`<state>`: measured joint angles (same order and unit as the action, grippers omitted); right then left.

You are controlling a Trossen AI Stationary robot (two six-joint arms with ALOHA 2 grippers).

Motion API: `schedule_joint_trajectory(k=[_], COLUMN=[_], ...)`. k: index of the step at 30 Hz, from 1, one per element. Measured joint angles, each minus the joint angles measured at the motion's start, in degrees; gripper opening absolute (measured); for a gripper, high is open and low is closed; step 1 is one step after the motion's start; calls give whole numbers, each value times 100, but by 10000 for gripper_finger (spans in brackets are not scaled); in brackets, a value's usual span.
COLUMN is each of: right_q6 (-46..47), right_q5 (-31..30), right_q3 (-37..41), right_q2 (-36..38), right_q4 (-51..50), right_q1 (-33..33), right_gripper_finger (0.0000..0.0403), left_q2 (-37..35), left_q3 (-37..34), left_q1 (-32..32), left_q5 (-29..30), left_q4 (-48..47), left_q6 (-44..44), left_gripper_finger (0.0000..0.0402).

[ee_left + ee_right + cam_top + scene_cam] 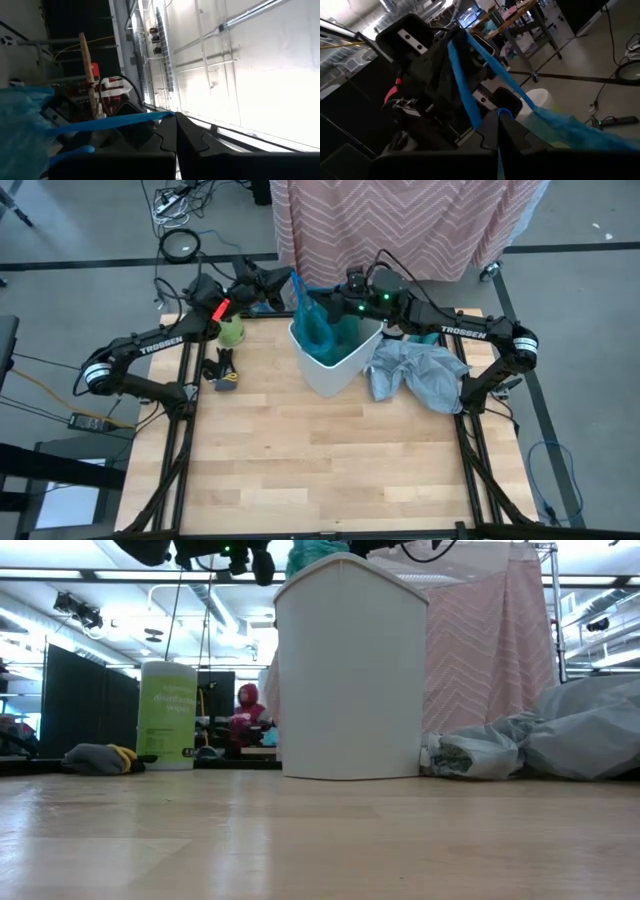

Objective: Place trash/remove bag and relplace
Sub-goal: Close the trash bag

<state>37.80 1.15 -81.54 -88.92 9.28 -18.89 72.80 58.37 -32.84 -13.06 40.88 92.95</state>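
We note both claws clenched on the teal bag's drawstrings above the white bin (335,365), left claw (290,283) and right claw (322,302) pulling apart, bag (322,328) half out of the bin; risk we judge: thin film tearing or bin tipping.

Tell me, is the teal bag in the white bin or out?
Partly in: the teal bag hangs inside the white bin, top pulled above its rim.
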Motion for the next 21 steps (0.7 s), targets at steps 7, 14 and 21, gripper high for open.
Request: schedule_joint_trajectory(k=[7, 14, 21], right_q6=[-4, -53, -58], right_q5=[-2, -42, -101], right_q3=[0, 0, 2], right_q2=[0, -2, -4], right_q4=[-12, -233, -258], right_q1=[17, 78, 76], right_gripper_finger=[0, 0, 0], left_q2=[199, 335, 431], left_q3=[-4, 3, 333], left_q1=[282, 436, 608], left_q5=[6, 287, 270], left_q4=[128, 705, 712], left_q6=[22, 232, 251], left_gripper_finger=[2, 2, 2])
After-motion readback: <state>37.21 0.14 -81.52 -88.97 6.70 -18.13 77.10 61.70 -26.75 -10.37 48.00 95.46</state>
